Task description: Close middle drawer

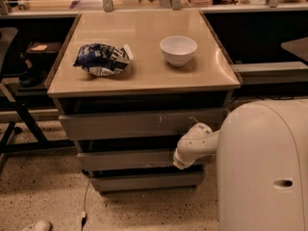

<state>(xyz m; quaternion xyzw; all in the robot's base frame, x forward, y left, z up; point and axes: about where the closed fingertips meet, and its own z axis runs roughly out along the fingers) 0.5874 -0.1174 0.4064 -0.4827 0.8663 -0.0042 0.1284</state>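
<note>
The cabinet has three stacked grey fronts under a tan top. The middle drawer (125, 160) is the plain second front, with a dark gap above it. Above it is the taller front (139, 124) with pale scratch marks, below it the narrower third front (144, 181). My gripper (181, 160) is at the end of the white arm, which reaches left from my body. It is against the right part of the middle drawer's front. Its fingers are hidden behind the arm's end.
A blue-and-white snack bag (102, 59) and a white bowl (178, 49) sit on the cabinet top (144, 78). My white body (264, 167) fills the lower right. A black stand (19, 114) is at the left and a cable (85, 201) lies on the floor.
</note>
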